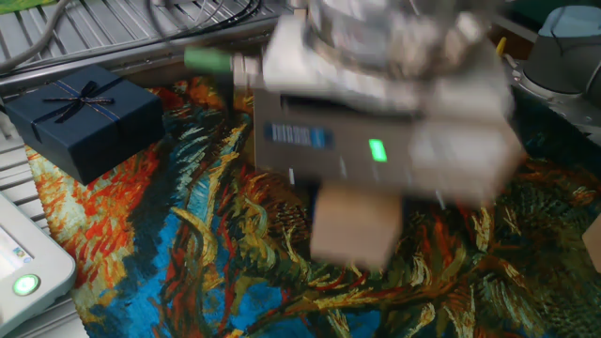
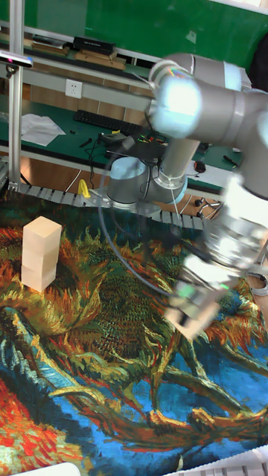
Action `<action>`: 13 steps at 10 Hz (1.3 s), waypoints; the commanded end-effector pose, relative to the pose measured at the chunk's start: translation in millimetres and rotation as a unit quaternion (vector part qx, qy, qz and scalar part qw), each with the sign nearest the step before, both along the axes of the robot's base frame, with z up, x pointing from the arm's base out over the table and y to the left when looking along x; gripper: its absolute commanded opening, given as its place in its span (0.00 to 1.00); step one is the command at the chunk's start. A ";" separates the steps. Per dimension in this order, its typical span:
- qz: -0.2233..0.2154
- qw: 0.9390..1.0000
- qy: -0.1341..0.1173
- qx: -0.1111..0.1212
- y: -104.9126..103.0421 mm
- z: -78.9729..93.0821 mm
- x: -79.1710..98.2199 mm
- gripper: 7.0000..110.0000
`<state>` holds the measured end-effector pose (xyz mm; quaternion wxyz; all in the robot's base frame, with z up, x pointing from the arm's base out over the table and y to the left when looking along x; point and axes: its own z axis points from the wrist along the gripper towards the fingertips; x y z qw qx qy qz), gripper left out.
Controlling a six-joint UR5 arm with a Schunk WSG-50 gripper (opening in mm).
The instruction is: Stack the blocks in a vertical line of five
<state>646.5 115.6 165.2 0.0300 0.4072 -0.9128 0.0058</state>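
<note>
A block (image 1: pixel 352 235), pale beige wood, hangs under my gripper (image 1: pixel 362 202), which is motion-blurred and shut on it above the painted cloth. In the tall fixed view the same block (image 2: pixel 190 321) sits in the gripper (image 2: pixel 199 309) at the right, well above the cloth. A stack of blocks (image 2: pixel 41 253) stands upright at the left, far from the gripper. In the fixed view the gripper body hides that stack.
A dark blue gift box with ribbon (image 1: pixel 84 117) sits at the back left of the colourful cloth (image 1: pixel 188 272). A white device with a green light (image 1: pixel 23 277) lies at the front left. Metal rails (image 1: pixel 94 28) run along the back.
</note>
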 end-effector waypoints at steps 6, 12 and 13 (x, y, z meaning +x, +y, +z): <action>-0.004 0.999 0.011 0.049 -18.4 -12.3 -45.5 0.00; 0.073 0.997 -0.004 0.025 -56.3 -7.3 -18.5 0.00; 0.089 0.996 0.006 0.024 -83.9 -6.4 -14.5 0.00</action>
